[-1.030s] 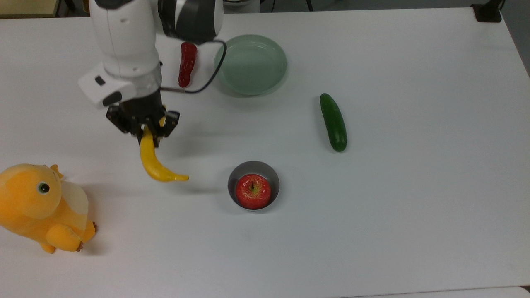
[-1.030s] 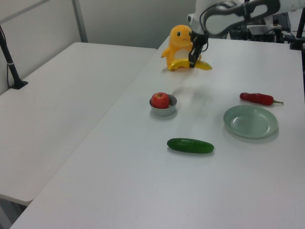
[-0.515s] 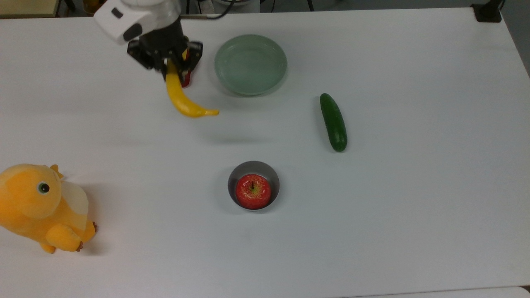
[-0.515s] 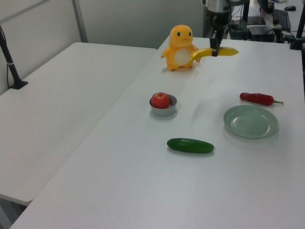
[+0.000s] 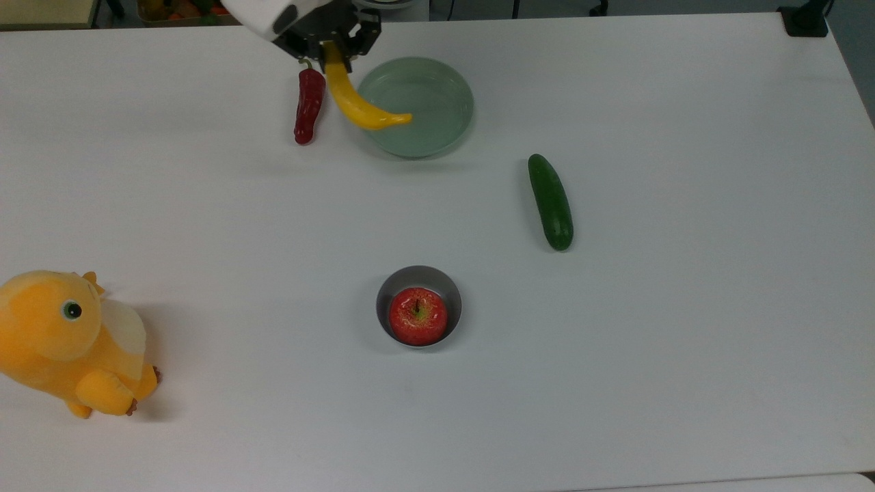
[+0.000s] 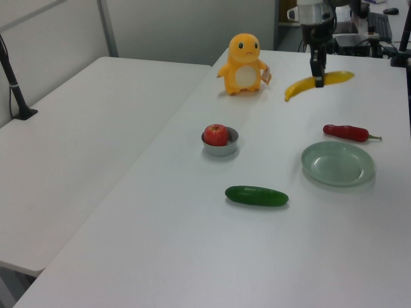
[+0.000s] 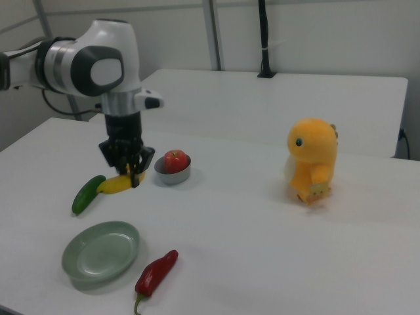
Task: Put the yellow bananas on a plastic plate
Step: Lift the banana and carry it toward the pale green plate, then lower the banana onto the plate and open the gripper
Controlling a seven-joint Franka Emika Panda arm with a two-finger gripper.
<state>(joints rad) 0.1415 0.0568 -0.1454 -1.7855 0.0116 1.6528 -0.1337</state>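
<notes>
Clamped around the middle of the long, curved, bright yellow banana [image 5: 355, 102], the black two-finger end effector [image 5: 328, 46] now sits at the upper middle of the top view, having travelled in one second from beside the orange-yellow plush toy [image 5: 68, 342] at the lower left. The banana's pointed tip now overlaps the left part of the round pale green plastic plate [image 5: 444, 89], beside the red chilli pepper [image 5: 307, 106].

In the left view, the end effector [image 6: 317, 78] holds the banana [image 6: 318, 83] well above the white worktop [image 6: 192, 244], higher in the frame than the plate [image 6: 338, 163] at right.

In the right view, the end effector [image 7: 128, 174] carries the banana [image 7: 118, 184] at middle left, above the plate [image 7: 102, 252] at lower left, with the green cucumber [image 7: 87, 193] just behind.

Transport looks nearly finished; I judge lowering and release remain.
</notes>
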